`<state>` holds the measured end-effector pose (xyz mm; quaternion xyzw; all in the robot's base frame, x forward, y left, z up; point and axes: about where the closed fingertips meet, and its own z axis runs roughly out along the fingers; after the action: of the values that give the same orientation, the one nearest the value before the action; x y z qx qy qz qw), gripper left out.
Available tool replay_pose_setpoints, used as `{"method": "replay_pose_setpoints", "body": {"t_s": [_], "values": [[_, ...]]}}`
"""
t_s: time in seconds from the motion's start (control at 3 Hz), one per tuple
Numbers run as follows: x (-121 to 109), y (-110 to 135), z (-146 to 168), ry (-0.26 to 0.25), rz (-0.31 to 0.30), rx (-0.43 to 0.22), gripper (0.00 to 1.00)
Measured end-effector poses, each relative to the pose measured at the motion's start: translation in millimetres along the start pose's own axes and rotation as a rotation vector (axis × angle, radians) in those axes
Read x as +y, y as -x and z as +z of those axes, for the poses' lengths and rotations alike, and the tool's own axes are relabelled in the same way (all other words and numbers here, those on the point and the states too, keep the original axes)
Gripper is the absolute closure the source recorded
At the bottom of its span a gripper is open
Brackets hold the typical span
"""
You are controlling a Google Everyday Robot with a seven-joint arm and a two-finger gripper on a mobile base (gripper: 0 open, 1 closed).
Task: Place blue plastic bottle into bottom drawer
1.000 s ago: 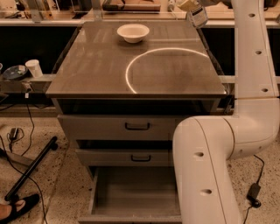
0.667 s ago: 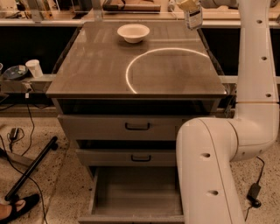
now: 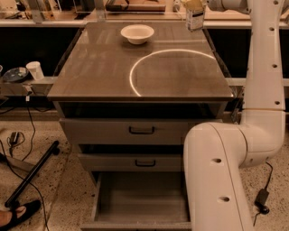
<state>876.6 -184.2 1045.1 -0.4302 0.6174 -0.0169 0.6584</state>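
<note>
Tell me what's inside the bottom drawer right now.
The bottom drawer is open, and nothing shows on its visible grey floor. The robot arm covers its right side, so that part is unseen. The blue plastic bottle is held in the gripper, near the cabinet top's far right edge.

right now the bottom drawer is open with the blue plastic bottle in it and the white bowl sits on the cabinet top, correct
No. In the camera view the bottom drawer is open, but the blue plastic bottle is held upright in the gripper, near the far right corner of the cabinet top. The white bowl is on that top.
</note>
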Motion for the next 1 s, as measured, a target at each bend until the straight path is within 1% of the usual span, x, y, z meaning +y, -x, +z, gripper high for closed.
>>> {"method": "replay_pose_setpoints", "body": {"t_s": [0.33, 0.67, 1.0], "values": [[-3.4, -1.0, -0.3, -0.015, 0.121, -0.085, 1.0], [-10.6, 0.1, -1.4, -0.037, 0.3, -0.206, 1.0], [-10.6, 0.1, -1.4, -0.037, 0.301, -0.206, 1.0]]}}
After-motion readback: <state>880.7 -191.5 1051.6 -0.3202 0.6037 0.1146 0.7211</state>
